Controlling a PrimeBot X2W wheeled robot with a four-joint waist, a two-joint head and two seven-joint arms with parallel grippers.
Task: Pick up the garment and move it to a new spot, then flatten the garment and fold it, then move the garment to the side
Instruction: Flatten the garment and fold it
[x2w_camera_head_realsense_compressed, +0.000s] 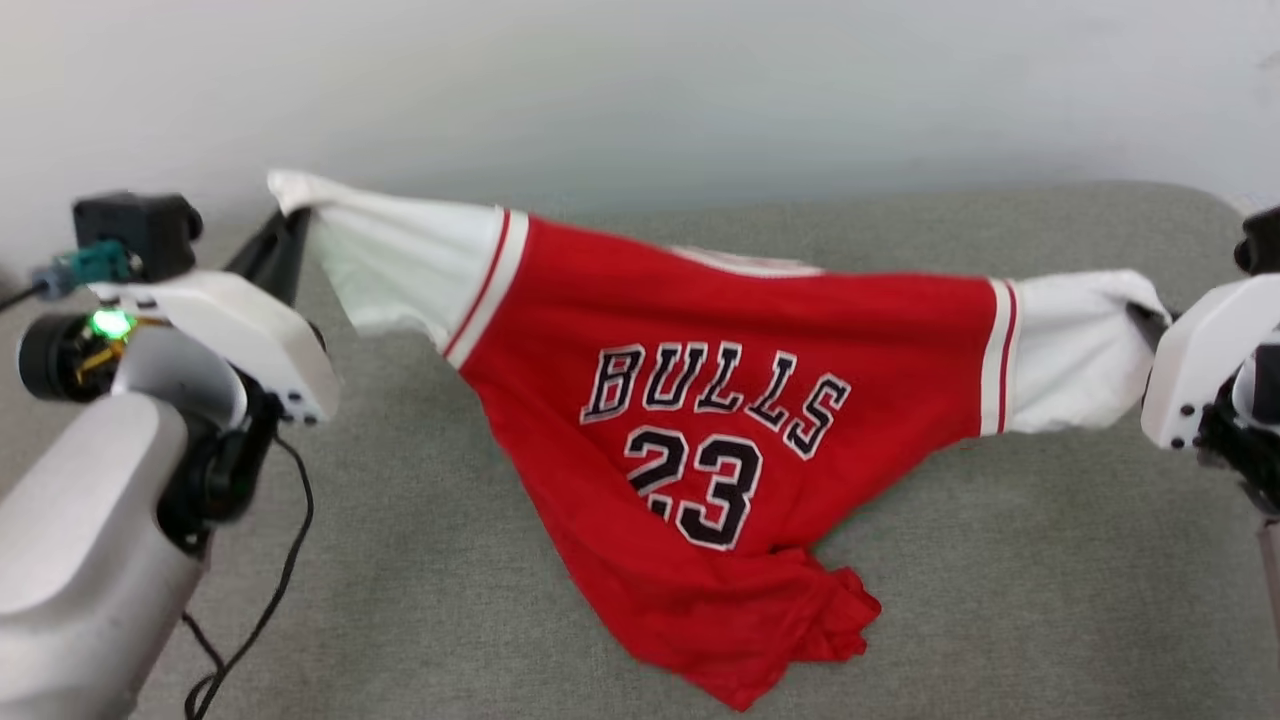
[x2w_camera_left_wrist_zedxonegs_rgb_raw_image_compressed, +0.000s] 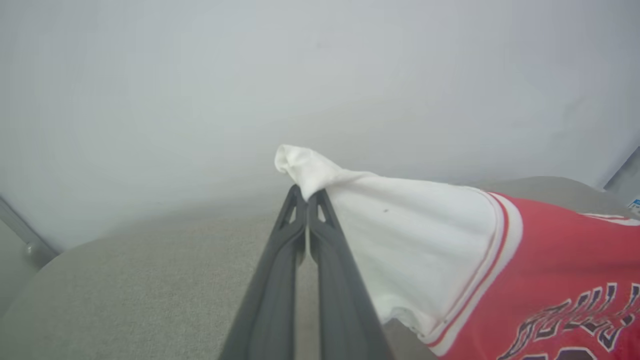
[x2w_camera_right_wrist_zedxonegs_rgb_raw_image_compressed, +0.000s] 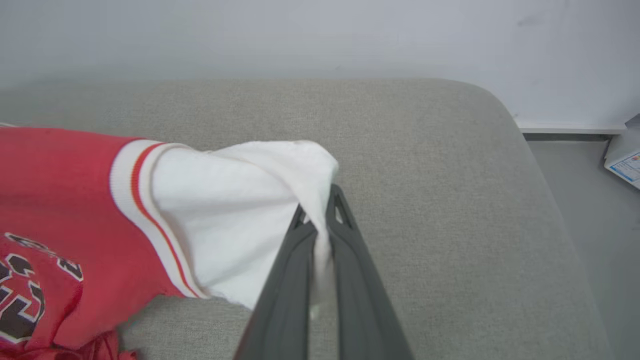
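The left gripper (x2w_camera_left_wrist_zedxonegs_rgb_raw_image_compressed: 307, 196) pinches one white sleeve tip of the garment (x2w_camera_head_realsense_compressed: 720, 330); the right gripper (x2w_camera_right_wrist_zedxonegs_rgb_raw_image_compressed: 320, 210) clamps the other sleeve; the red jersey hangs stretched between them, its hem bunched on the grey cushion (x2w_camera_head_realsense_compressed: 1000, 560).

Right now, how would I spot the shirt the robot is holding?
Find the big grey cushion against the pale wall. Stretched over it between the left gripper and right gripper is the garment. It is the only red thing, with white sleeves and black BULLS 23 lettering.
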